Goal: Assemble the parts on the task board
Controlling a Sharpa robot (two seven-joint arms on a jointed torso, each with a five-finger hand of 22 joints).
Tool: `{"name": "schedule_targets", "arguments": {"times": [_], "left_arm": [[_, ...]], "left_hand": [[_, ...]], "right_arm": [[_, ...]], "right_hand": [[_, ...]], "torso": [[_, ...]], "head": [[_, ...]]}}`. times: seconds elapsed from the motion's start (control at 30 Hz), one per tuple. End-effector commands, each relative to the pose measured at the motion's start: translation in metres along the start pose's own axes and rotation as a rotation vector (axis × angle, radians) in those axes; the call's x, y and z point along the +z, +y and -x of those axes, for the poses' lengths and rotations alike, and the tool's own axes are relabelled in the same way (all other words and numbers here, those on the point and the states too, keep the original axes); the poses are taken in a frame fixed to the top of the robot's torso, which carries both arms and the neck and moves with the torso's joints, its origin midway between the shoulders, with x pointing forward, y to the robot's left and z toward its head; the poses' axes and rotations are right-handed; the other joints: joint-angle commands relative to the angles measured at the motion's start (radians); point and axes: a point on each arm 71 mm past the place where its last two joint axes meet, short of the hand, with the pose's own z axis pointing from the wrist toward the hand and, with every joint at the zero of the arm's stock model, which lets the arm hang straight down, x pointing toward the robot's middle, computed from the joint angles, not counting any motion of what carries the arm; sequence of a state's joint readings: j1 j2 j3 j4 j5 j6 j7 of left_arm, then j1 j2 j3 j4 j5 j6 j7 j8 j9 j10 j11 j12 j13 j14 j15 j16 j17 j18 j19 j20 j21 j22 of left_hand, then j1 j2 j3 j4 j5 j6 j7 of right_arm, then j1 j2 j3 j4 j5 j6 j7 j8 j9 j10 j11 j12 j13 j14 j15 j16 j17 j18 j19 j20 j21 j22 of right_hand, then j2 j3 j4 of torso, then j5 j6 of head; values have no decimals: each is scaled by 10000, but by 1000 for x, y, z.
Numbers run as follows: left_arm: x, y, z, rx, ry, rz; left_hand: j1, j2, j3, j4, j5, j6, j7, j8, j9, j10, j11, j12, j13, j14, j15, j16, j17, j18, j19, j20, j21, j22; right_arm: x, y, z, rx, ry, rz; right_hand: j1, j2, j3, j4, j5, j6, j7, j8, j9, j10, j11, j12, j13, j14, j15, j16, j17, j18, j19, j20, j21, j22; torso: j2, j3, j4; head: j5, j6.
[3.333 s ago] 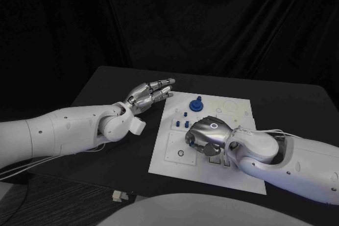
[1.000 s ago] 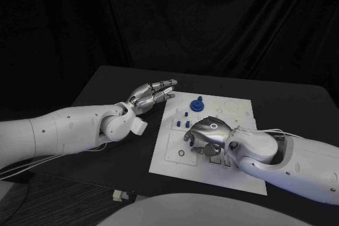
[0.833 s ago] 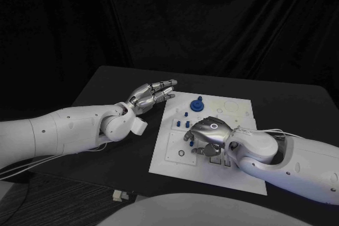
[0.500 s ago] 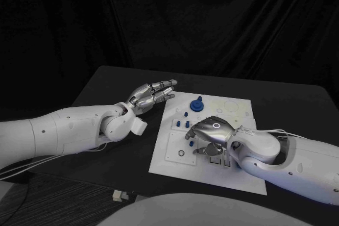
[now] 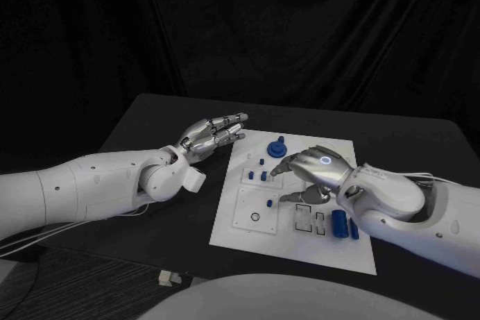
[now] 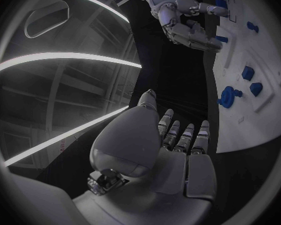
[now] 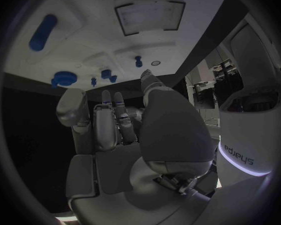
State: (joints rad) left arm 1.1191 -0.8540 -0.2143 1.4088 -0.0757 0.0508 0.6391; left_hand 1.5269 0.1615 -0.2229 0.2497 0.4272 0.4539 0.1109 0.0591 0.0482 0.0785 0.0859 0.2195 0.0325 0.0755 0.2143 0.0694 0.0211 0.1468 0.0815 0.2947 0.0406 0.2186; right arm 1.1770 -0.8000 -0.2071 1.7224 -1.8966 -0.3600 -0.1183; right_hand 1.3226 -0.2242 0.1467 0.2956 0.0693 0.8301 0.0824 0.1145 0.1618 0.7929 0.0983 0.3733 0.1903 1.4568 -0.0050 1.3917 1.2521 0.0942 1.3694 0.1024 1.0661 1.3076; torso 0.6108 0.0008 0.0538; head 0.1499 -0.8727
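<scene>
Black table (image 5: 150,119), task board (image 5: 262,237) partly behind empty, spread right hand (image 5: 312,171); left hand (image 5: 212,136) likewise empty.

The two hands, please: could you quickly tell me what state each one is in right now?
Left hand: open, fingers straight, holding nothing, beside the task board.
Right hand: open above the board, holding nothing.

The left hand (image 5: 212,138) hovers left of centre, fingers extended together, empty. The right hand (image 5: 312,173) sits mid-frame, fingers apart, empty.
</scene>
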Motion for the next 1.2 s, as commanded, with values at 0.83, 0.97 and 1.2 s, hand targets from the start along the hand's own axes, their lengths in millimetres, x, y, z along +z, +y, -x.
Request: {"name": "schedule_targets", "arguments": {"times": [0.83, 0.97, 1.2], "left_arm": [[-1, -2, -2, -113, 106, -327], [-1, -2, -2, -111, 105, -334], [-1, -3, -2, -103, 91, -341]], "left_hand": [[110, 68, 23, -48, 72, 79, 8, 69, 12, 47, 70, 89, 29, 4, 0, 41, 9, -198, 110, -1, 24, -10], [111, 80, 27, -46, 75, 76, 9, 69, 12, 48, 75, 90, 29, 0, 2, 38, 8, -200, 106, -1, 21, -23], [115, 97, 32, -42, 79, 77, 11, 69, 11, 52, 84, 93, 29, -9, 2, 31, 6, -207, 60, -4, -2, -128]], "right_arm": [[-57, -100, 39, -295, 1556, -4393], [-56, -97, 30, -129, 1574, -4245], [-54, -90, 15, 228, 1755, -4018]], "right_hand": [[207, 56, -35, -48, -200, 555, -85, 101, -322, 1233, -292, -70, -64, 489, -288, 395, 653, -133, 612, -281, 1065, 1570], [190, 49, -44, -45, -201, 581, -19, 107, -326, 1207, -284, -85, -63, 499, -286, 411, 681, -139, 623, -284, 1095, 1577], [210, 71, -26, -52, -196, 589, 76, 98, -343, 1128, -267, -134, -74, 518, -279, 436, 723, -148, 641, -284, 1135, 1587]], "torso": [[-3, -14, 17], [14, 0, 3], [7, 4, -2]], "head": [[-43, 1], [-35, 1], [-34, 1]]}}
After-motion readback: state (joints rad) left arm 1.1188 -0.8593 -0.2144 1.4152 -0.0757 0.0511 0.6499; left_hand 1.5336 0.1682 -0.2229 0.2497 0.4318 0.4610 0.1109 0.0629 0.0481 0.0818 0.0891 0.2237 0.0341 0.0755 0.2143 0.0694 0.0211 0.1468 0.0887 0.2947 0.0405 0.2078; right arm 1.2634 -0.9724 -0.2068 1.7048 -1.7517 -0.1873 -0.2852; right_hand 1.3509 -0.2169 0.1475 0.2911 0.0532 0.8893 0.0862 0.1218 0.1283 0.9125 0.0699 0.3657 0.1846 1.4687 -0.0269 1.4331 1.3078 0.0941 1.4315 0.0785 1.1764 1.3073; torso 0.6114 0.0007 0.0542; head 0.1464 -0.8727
